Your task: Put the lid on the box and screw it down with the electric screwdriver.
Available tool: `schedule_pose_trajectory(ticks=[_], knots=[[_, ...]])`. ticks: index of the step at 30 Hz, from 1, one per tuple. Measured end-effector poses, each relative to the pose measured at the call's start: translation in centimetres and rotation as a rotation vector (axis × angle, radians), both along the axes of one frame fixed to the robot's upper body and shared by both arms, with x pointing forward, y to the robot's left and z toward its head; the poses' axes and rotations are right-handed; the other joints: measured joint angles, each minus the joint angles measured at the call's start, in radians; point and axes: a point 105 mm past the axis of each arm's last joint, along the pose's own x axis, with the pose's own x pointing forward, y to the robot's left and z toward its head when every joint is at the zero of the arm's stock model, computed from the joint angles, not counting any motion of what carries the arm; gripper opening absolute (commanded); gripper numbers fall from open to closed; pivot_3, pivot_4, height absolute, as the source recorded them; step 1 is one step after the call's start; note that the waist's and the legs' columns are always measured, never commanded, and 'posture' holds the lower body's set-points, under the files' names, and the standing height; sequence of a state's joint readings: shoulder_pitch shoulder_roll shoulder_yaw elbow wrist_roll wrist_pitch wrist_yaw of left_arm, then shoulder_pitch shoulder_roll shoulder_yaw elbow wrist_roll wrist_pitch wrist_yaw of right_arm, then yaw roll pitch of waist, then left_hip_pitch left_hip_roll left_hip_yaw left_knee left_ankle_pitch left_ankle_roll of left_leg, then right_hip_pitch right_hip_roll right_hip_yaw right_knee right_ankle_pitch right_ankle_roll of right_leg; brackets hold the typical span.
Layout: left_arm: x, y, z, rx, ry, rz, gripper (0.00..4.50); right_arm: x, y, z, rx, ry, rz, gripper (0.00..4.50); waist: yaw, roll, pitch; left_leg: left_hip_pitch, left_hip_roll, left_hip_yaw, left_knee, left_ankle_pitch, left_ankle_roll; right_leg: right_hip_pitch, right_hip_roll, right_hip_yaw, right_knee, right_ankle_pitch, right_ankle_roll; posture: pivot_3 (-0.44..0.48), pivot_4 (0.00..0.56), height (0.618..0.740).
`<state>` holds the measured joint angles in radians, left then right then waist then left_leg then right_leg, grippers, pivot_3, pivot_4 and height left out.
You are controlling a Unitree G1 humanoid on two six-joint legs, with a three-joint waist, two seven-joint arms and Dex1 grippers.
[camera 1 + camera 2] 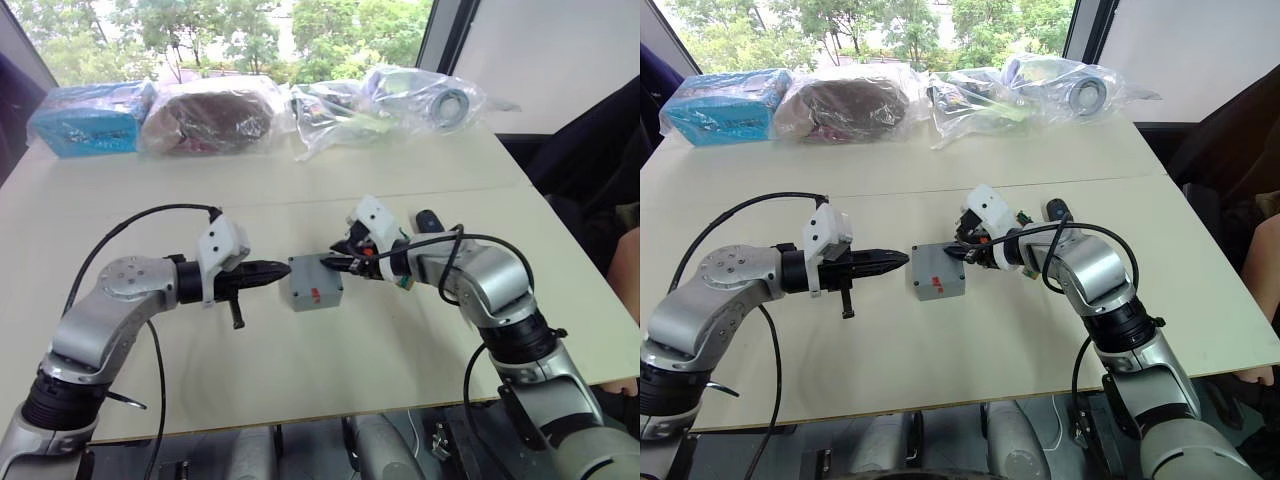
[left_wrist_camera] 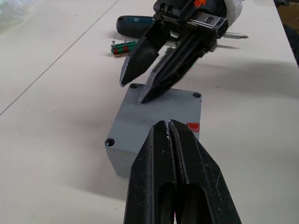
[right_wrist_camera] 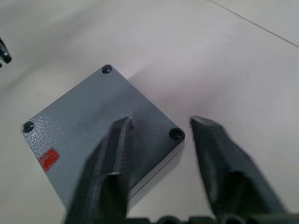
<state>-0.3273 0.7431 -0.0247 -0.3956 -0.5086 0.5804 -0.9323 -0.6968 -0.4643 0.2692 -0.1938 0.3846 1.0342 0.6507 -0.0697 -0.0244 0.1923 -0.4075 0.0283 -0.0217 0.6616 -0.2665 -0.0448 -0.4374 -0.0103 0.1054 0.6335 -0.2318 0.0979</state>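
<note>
Under open right gripper (image 3: 159, 135), lid (image 3: 100, 116) apparently seated on box (image 2: 122, 161); closed left gripper (image 2: 172, 135) beside; risks nudging askew.

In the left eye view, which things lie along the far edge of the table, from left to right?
Blue packet → bag with brown contents → clear bag with dark parts → clear bag with a round metal part.
</note>
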Motion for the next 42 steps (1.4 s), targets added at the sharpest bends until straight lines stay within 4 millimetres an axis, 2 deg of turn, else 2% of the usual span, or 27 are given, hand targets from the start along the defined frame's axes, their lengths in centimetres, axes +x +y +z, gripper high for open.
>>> schedule_pose_trajectory(ticks=[3, 4, 9, 12, 15, 18, 22, 26, 32, 36, 40, 42], knots=[[0.0, 0.0, 0.0, 0.000, 0.000, 0.000, 0.00, 0.0, -0.7, 0.1, -0.018, -0.001, -0.010, 4.31, 0.000, 0.000, 0.000, 0.000, 0.000, 0.000, 0.000, 0.000, 0.000, 0.000, 0.000, 0.000, 0.000, 0.000, 0.000, 0.000, 0.150, 0.740], [0.0, 0.0, 0.0, 0.000, 0.001, 0.001, 0.00, 0.0, -1.0, 0.2, -0.020, 0.000, -0.019, 4.46, 0.000, 0.000, 0.000, 0.000, 0.000, 0.000, 0.000, 0.000, 0.000, 0.000, 0.000, 0.000, 0.000, 0.000, 0.000, 0.000, 0.150, 0.740], [-0.1, 0.0, -0.1, -0.001, 0.001, -0.001, 0.00, 0.2, -2.6, 1.7, -0.005, -0.001, -0.075, 4.46, 0.001, 0.000, 0.000, 0.000, 0.000, 0.000, 0.000, 0.000, 0.000, 0.000, 0.000, 0.000, 0.000, 0.000, 0.000, 0.000, 0.150, 0.740], [-0.1, -0.1, 0.0, -0.004, -0.003, -0.006, 0.00, 0.7, -4.7, 3.8, -0.019, -0.024, -0.143, 4.46, 0.001, 0.000, 0.000, 0.000, 0.000, 0.000, 0.001, 0.000, 0.000, 0.000, 0.000, 0.000, 0.000, 0.000, 0.000, 0.000, 0.150, 0.740], [-0.1, -0.4, 0.3, -0.015, -0.014, -0.019, 0.00, 1.3, -8.2, 6.0, -0.108, -0.053, -0.252, 4.46, 0.003, 0.000, 0.000, 0.000, 0.000, 0.000, 0.001, 0.000, 0.000, 0.000, 0.000, 0.000, 0.000, 0.000, -0.001, 0.000, 0.150, 0.740], [0.0, -0.7, 0.9, -0.021, -0.038, -0.035, 0.00, 1.7, -11.2, 6.5, -0.184, -0.017, -0.345, 4.46, 0.002, 0.000, 0.000, 0.000, 0.000, 0.001, 0.001, 0.000, 0.000, 0.000, 0.000, 0.000, -0.001, -0.001, -0.002, 0.000, 0.150, 0.740], [0.0, -1.3, 1.3, -0.037, -0.052, -0.061, 0.00, 2.2, -14.2, 5.4, -0.312, 0.128, -0.444, 4.46, -0.002, 0.001, 0.000, 0.000, 0.000, 0.002, 0.001, 0.000, 0.000, 0.000, 0.000, 0.001, 0.000, -0.002, -0.004, 0.000, 0.150, 0.740], [-0.1, -2.0, 1.3, -0.045, -0.054, -0.086, 0.00, 2.9, -16.0, 4.1, -0.387, 0.285, -0.542, 4.46, 0.000, 0.001, 0.000, 0.000, 0.000, 0.002, 0.001, 0.000, 0.000, -0.001, 0.000, 0.001, 0.000, -0.001, -0.004, 0.000, 0.150, 0.740], [-0.1, -2.1, 1.4, -0.044, -0.059, -0.087, 0.00, 3.2, -17.3, 1.2, -0.474, 0.417, -0.563, 4.46, 0.000, 0.001, 0.000, -0.001, 0.000, 0.002, 0.001, 0.000, 0.000, -0.001, 0.000, 0.001, -0.001, 0.000, 0.000, 0.000, 0.150, 0.740], [-0.1, -2.3, 1.5, -0.052, -0.064, -0.087, 0.00, 3.0, -17.2, -0.7, -0.495, 0.500, -0.542, 4.46, 0.000, 0.001, 0.001, -0.001, 0.000, 0.002, 0.001, 0.000, 0.000, -0.001, 0.000, 0.001, 0.000, 0.000, 0.000, 0.000, 0.150, 0.740], [-0.1, -2.3, 1.5, -0.053, -0.070, -0.085, 0.00, 3.3, -17.0, -1.4, -0.512, 0.540, -0.528, 4.46, -0.002, 0.001, 0.001, 0.000, 0.000, 0.002, 0.001, 0.000, 0.000, -0.001, 0.000, 0.001, 0.001, 0.001, 0.000, 0.000, 0.150, 0.740], [-0.1, -2.3, 1.4, -0.054, -0.068, -0.080, 0.00, 3.6, -16.9, -1.5, -0.524, 0.544, -0.518, 4.03, -0.002, 0.001, 0.000, 0.000, 0.000, 0.002, 0.001, 0.000, 0.000, -0.001, 0.000, 0.001, 0.001, 0.001, 0.000, 0.000, 0.150, 0.740]])
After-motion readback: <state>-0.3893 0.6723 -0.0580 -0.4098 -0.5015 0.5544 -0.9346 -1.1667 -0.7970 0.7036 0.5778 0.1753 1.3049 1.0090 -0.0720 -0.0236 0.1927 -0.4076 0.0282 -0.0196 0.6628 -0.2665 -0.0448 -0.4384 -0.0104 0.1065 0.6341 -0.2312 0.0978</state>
